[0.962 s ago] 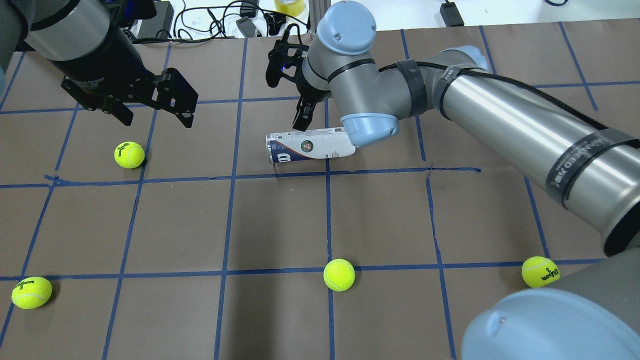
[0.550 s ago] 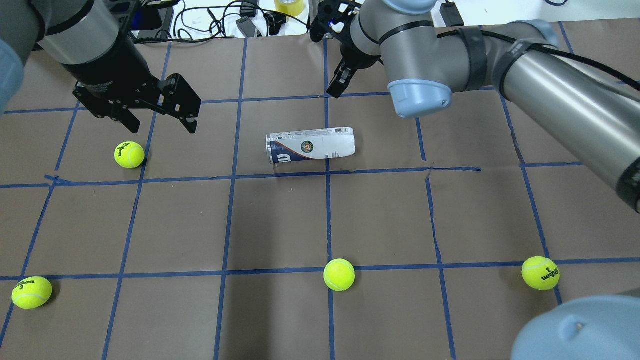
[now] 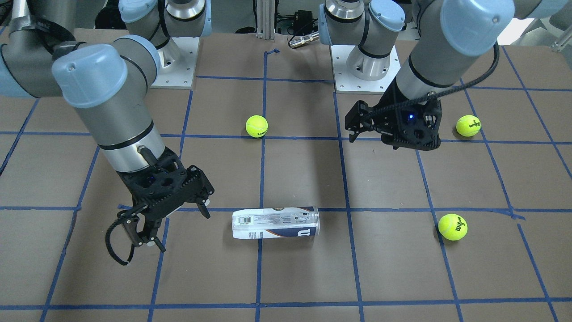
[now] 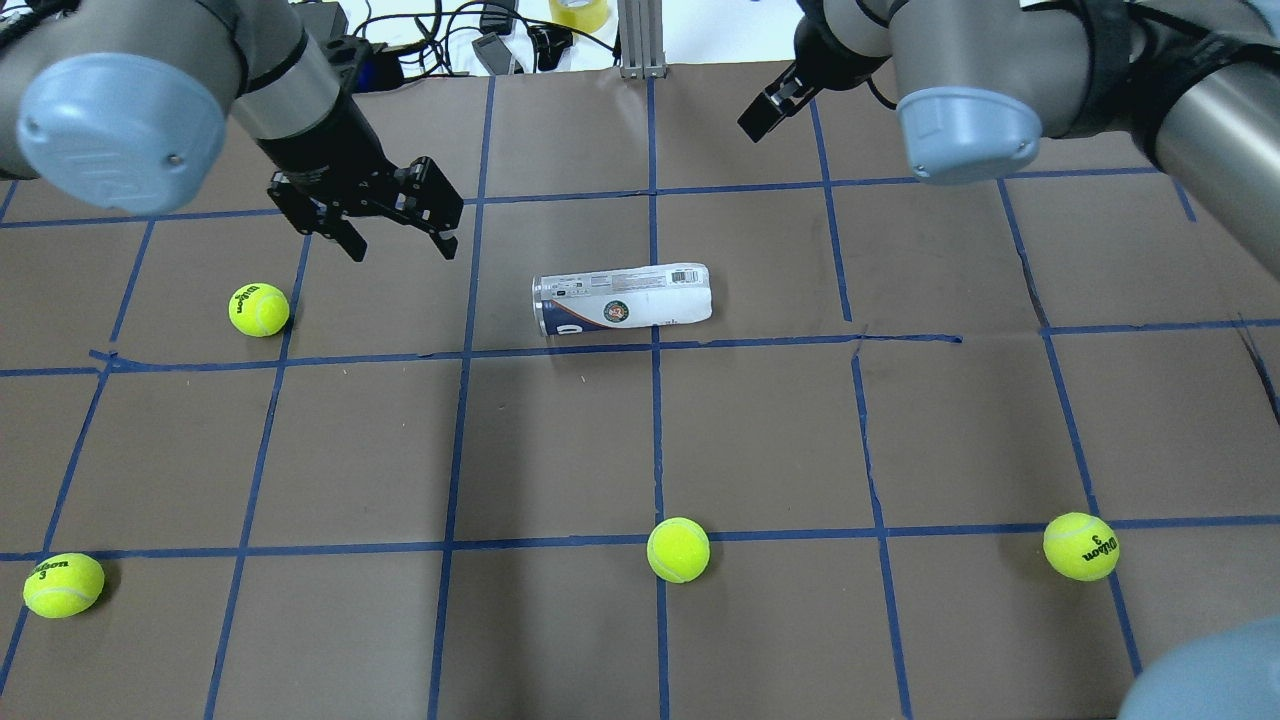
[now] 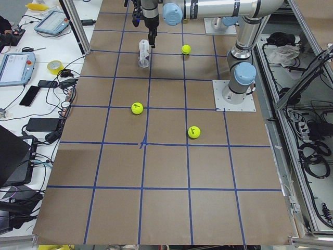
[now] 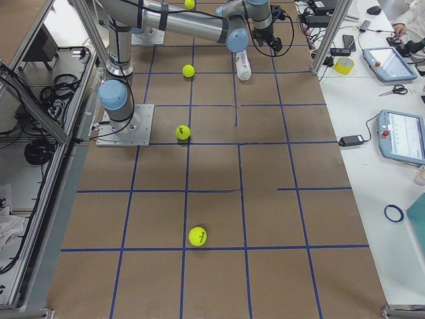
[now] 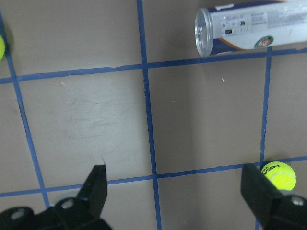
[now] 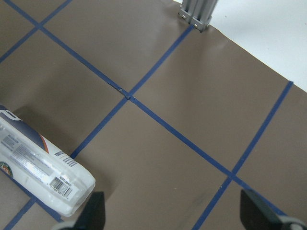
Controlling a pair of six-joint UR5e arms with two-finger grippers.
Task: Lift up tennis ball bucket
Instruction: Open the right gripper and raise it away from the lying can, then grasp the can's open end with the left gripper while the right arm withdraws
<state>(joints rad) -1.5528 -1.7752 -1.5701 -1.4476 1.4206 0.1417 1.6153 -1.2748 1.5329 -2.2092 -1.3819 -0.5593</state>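
The tennis ball bucket (image 4: 622, 298) lies on its side on the table (image 4: 760, 430), untouched, between the left hand (image 4: 398, 243) and right hand (image 3: 174, 226), both hovering with fingers spread wide, probably so either can straddle its slim body.

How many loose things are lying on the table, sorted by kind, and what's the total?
Tennis balls: 4
Tennis ball bucket: 1, lying on its side
Total: 5
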